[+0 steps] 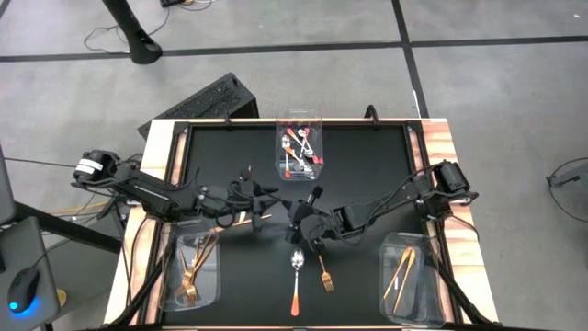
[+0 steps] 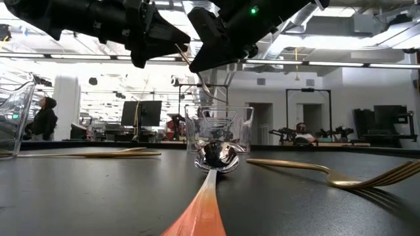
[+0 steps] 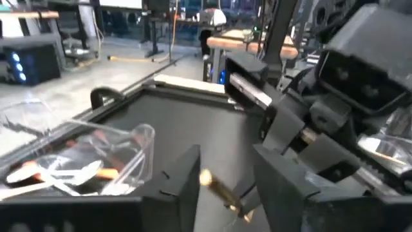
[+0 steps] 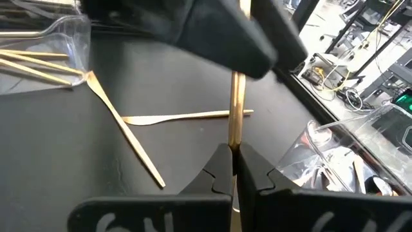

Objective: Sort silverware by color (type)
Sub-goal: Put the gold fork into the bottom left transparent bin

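While both pincers meet mid-table, right pincer [image 4: 233, 169] clamps gold stick [image 4: 236, 109].

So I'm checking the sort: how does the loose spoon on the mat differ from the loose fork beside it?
The spoon has a silver bowl and an orange-red handle; the fork is gold all over. The spoon is longer than the fork and lies straight, while the fork lies slightly angled. Both lie flat on the black mat, outside any bin.

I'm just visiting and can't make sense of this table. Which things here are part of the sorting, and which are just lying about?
Part of the sorting:
spoon
fork
gold stick clamped in right end effector
left end effector

Just lying about:
keyboard
computer mouse
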Motion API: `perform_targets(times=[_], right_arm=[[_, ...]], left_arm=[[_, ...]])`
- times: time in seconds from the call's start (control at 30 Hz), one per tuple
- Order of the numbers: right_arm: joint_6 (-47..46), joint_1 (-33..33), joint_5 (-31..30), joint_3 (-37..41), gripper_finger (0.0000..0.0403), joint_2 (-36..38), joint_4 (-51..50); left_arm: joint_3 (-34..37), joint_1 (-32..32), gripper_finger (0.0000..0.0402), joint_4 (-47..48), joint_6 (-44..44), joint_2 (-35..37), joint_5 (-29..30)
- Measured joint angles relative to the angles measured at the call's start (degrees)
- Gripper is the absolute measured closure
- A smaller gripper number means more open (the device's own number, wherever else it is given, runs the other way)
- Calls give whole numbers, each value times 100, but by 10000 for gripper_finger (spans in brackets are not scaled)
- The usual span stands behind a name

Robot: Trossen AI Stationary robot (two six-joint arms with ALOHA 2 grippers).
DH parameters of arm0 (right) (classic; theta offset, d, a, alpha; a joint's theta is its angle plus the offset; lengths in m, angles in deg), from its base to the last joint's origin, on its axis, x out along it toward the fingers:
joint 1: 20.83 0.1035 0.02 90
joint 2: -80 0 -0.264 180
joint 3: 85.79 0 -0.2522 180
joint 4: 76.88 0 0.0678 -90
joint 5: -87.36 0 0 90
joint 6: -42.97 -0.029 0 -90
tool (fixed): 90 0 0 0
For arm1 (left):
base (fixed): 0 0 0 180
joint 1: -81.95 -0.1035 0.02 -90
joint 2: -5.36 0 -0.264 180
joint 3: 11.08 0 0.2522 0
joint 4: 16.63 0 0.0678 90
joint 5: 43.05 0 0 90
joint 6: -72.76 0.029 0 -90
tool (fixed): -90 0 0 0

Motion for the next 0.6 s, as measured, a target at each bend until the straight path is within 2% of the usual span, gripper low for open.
perform_targets(times=[0.3, 0.6], right_arm=[[28, 1, 20, 0, 390, 0, -13], [-10, 35, 44, 0, 377, 0, -7]], left_arm=[[-3, -1, 389, -94, 151, 0, -41], [-4, 2, 397, -144, 160, 0, -48]])
